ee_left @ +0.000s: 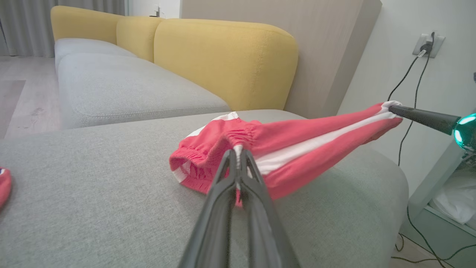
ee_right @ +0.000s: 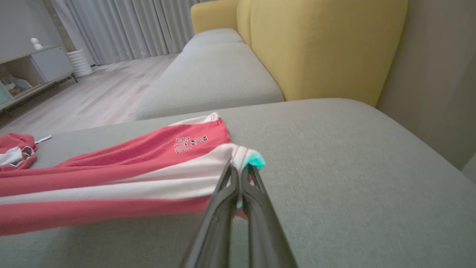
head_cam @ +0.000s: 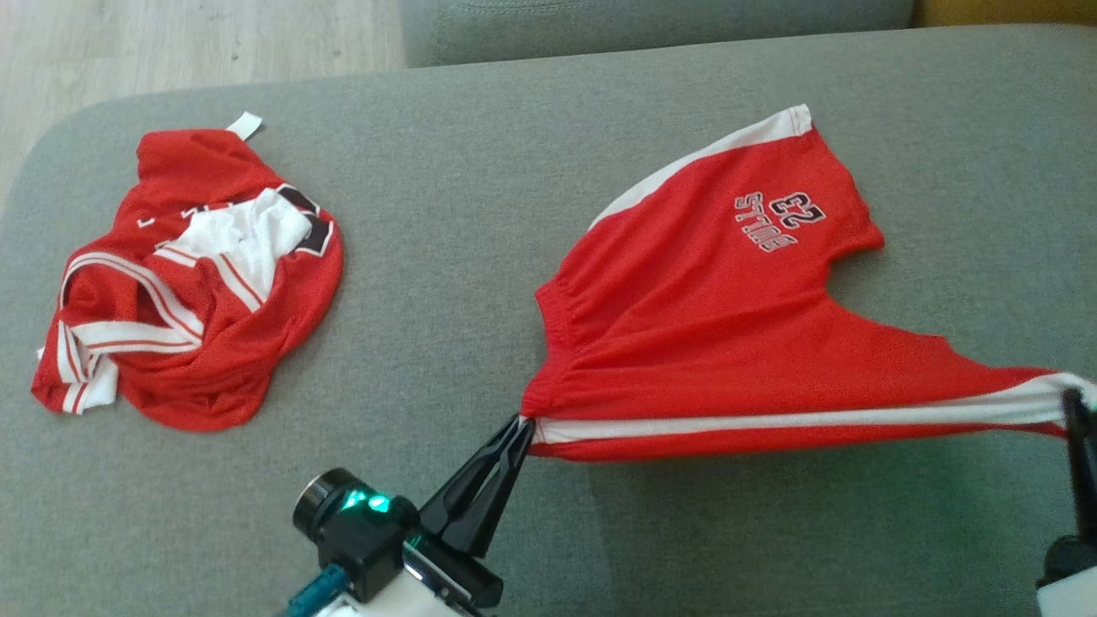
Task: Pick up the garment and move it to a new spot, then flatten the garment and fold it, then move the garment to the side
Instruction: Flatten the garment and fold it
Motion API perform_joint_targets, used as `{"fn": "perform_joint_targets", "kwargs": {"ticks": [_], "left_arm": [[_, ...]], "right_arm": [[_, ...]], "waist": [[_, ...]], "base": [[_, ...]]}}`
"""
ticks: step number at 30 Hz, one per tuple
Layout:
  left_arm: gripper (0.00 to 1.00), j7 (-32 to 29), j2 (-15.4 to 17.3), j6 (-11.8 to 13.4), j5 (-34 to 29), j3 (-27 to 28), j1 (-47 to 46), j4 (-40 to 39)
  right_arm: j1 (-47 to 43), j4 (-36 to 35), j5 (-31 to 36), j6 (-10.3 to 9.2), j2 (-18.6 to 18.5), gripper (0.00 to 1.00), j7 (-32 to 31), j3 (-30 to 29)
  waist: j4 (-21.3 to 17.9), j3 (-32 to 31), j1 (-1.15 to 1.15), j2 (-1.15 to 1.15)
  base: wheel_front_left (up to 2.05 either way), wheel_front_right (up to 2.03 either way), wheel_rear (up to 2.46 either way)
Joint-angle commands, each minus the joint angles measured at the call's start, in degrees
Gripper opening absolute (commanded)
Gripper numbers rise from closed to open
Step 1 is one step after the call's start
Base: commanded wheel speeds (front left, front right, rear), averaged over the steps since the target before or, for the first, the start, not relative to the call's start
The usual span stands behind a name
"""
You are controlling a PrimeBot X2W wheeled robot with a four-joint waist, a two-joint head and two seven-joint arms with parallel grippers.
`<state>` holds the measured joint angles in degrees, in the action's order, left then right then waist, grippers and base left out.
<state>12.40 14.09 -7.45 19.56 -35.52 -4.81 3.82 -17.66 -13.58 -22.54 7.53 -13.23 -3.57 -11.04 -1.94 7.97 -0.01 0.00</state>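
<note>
L hand (head_cam: 524, 422) & R hand (head_cam: 1071, 398) both clamped on red shorts (head_cam: 711, 300), stretched taut over sofa cushion (head_cam: 446, 214); jersey (head_cam: 257, 343) nr left edge

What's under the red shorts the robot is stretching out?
Under the lifted striped edge of the red shorts, held by the left gripper and right gripper, you see grey sofa cushion in shadow. The far part lies on the cushion, so anything beneath it is hidden.
</note>
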Motion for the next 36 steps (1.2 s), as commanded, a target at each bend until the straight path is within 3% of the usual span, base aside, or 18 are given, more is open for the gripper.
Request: {"fn": "perform_joint_targets", "kwargs": {"ticks": [1,4,9,18,26,27,28,29,30,31,32,33,36], "left_arm": [[0.0,-1.1,1.5,0.6,0.7,2.2,-1.0,-3.9],[0.0,-3.6,1.4,0.6,1.7,1.9,-2.4,-7.6],[0.0,-7.8,-0.6,0.3,3.2,1.2,-10.4,-6.8],[0.0,-13.6,-3.7,0.1,6.7,1.7,-26.5,6.0],[0.0,-16.4,-5.1,0.0,8.7,0.2,-36.6,15.5],[0.0,-16.6,-5.3,0.0,8.9,0.0,-37.2,16.3],[0.0,-16.6,-5.3,0.0,9.1,-0.3,-37.7,17.1],[0.0,-16.3,-5.5,0.0,9.2,-0.5,-38.0,17.6],[0.0,-15.8,-5.6,0.0,9.4,-0.6,-38.2,18.1],[0.29,-15.3,-5.7,0.0,9.4,-0.9,-38.3,18.7],[0.29,-15.3,-5.7,0.0,9.4,-0.9,-38.3,18.7],[0.99,-14.6,-5.7,0.0,9.3,-1.1,-38.2,19.2],[1.0,-11.2,-5.4,1.8,7.5,-1.2,-37.2,20.1]], "right_arm": [[1.1,-4.6,0.6,-0.04,-0.8,0.0,-1.5,-0.8],[3.4,-7.5,0.4,-0.04,-0.7,0.0,-4.4,-1.7],[14.3,-3.2,0.2,-0.04,-3.8,0.0,-8.4,-1.1],[40.0,16.8,-1.5,-0.04,-11.0,0.0,-11.2,7.7],[57.7,36.2,-4.9,-0.04,-12.6,0.0,-7.6,17.2],[59.1,38.1,-5.3,-0.04,-12.5,0.18,-7.0,18.5],[60.3,39.9,-5.7,-0.04,-12.5,0.55,-6.3,19.7],[61.2,41.4,-6.2,-0.04,-12.5,1.0,-5.5,20.7],[62.0,42.6,-6.8,-0.04,-12.4,1.0,-4.3,21.5],[62.5,43.6,-7.4,-0.04,-12.5,1.0,-3.1,22.3],[62.5,43.6,-7.4,-0.04,-12.5,1.0,-3.1,22.3],[62.6,44.4,-8.1,-0.04,-12.7,1.0,-1.9,23.1],[61.3,45.9,-10.6,-0.04,-14.0,1.0,0.6,25.3]], "waist": [[0.3,0.3,0.01,0.0],[1.3,1.7,0.01,0.0],[2.9,5.6,0.01,0.0],[4.6,13.9,0.01,0.0],[6.5,19.5,0.01,0.0],[6.7,19.8,0.01,0.0],[6.8,20.0,0.01,0.0],[6.9,20.1,0.01,0.0],[7.1,20.1,0.01,0.0],[7.2,20.0,0.01,0.0],[7.2,20.0,0.01,0.0],[7.4,19.6,0.01,0.0],[7.7,18.0,0.01,0.0]], "base": [[0.0,0.0,0.0],[0.0,0.0,0.0],[0.0,0.0,0.0],[0.0,0.0,0.0],[0.0,0.0,0.0],[0.0,0.0,0.0],[0.0,0.0,0.0],[0.0,0.0,0.0],[0.0,0.0,0.0],[0.0,0.0,0.0],[0.0,0.0,0.0],[0.0,0.0,0.0],[0.0,0.0,0.0]]}}
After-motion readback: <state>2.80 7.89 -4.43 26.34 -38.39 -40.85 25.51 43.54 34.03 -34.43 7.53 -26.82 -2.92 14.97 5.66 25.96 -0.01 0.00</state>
